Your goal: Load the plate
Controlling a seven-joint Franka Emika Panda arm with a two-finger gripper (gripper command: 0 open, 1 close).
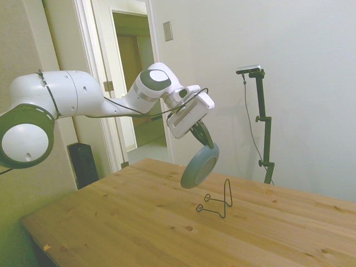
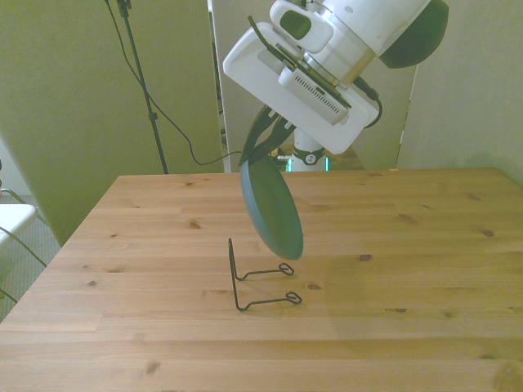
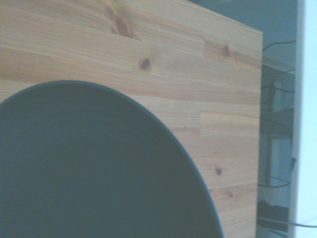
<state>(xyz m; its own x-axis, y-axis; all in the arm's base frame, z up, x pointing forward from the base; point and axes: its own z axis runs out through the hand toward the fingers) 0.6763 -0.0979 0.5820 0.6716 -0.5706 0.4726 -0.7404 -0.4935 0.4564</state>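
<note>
Side view: our gripper [image 1: 203, 135] pinches the plate [image 1: 199, 166] by its upper rim, fingers closed on it, holding it aloft just above the wire stand [image 1: 217, 201].

Front view: the plate [image 2: 272, 211] hangs steeply tilted; we should lower slowly and seat the bottom edge against the stand's upright.

Wrist view: the plate [image 3: 94, 168] fills its lower left, over the table [image 3: 198, 69].

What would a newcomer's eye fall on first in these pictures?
The plate stands out first: the gripper holds it by its top edge, tilted steeply, in the air. Just below it, a wire stand sits alone near the middle of the wooden table.
</note>
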